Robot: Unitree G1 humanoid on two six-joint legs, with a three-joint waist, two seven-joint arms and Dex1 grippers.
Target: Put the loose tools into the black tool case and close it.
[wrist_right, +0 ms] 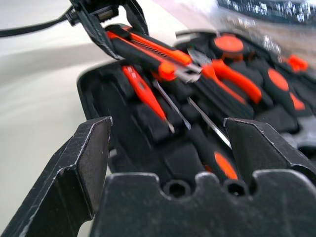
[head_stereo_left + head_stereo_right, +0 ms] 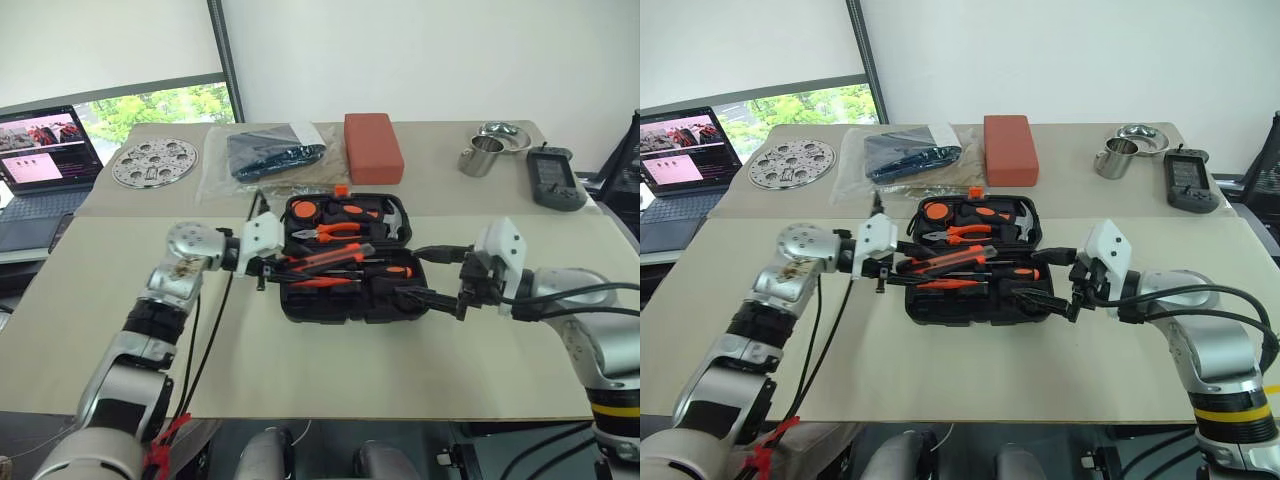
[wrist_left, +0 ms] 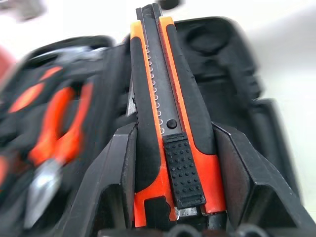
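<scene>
The black tool case (image 2: 300, 310) lies open at the table's middle, orange latch (image 2: 341, 189) on its far edge. My left gripper (image 2: 275, 262) is shut on the orange-black utility knife (image 3: 163, 98) and holds it level above the case's left part, its fingers (image 3: 118, 163) on the knife's two sides. Two screwdrivers (image 2: 385, 270) lie in the near half's recesses, and a slim orange one (image 1: 143, 91) lies beside them. My right gripper (image 2: 408, 272) stands open at the case's right edge, nothing between its fingers (image 1: 89, 158).
Pliers (image 2: 335, 230) and a hammer (image 2: 390, 218) sit in the case's far half. Behind the case are a red-brown box (image 2: 373, 145), a clear bag (image 2: 270, 155), a perforated metal disc (image 2: 152, 162), a metal cup (image 2: 482, 157) and a black handset (image 2: 555, 180). A laptop (image 2: 45, 150) stands far left.
</scene>
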